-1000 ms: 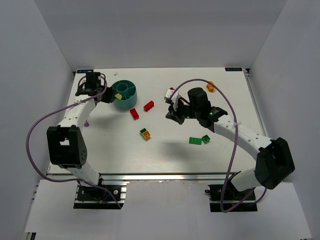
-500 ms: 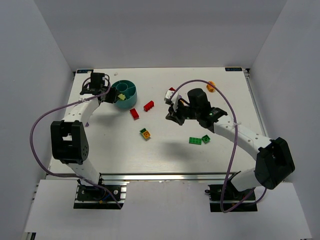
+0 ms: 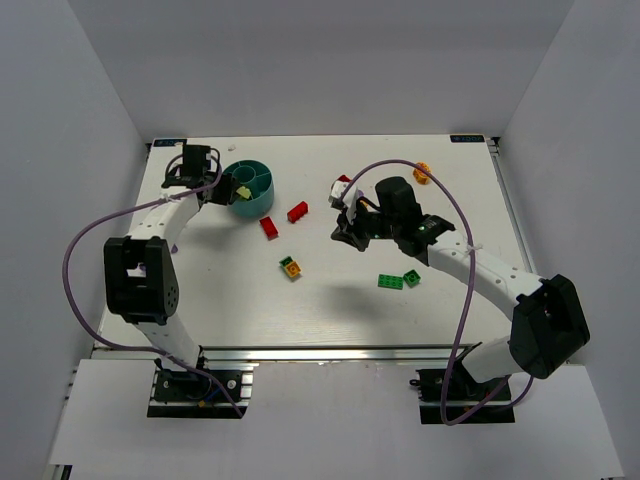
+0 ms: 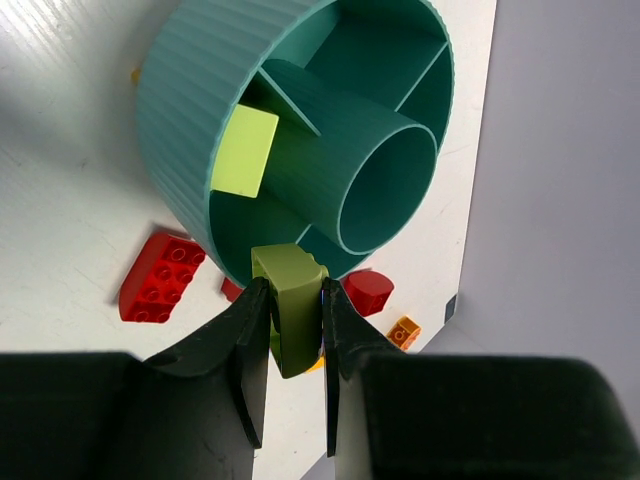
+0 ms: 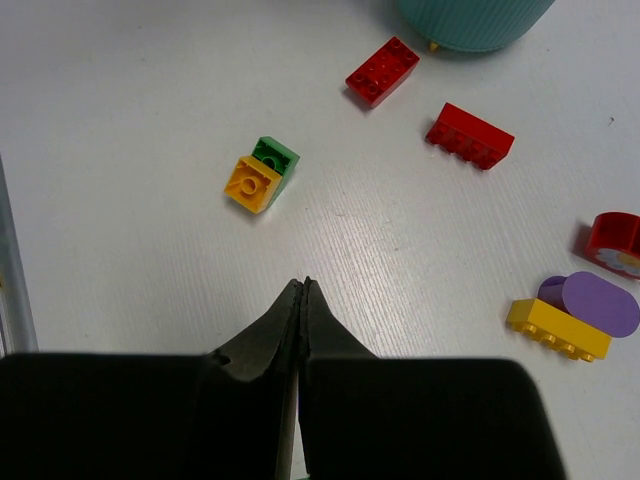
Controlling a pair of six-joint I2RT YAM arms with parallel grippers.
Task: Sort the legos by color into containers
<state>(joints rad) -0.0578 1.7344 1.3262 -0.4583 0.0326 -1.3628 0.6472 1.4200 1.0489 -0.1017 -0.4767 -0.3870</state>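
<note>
— Holding anything, the left jaws?
— Yes, clamped on 1 olive-yellow brick (image 4: 288,275). Its long axis runs straight out from the jaws, with the far end at the rim of the teal cup (image 3: 250,208), which stands at the far left of the bench (image 3: 330,300). 1 paler yellow brick (image 4: 245,150) lies inside a compartment.
— And the right jaws?
— Pressed together on nothing, hovering over bare bench near the middle.
— What's loose?
— A red brick (image 3: 297,211) and a second red brick (image 3: 268,227) just right of the cup, both lying diagonally. An orange-on-green pair (image 3: 290,266) sits nearer us, and a flat green plate (image 3: 390,281) lies beside a green brick (image 3: 411,277).
— The room?
— White bench, plain white walls (image 3: 320,60) on 3 sides.
</note>
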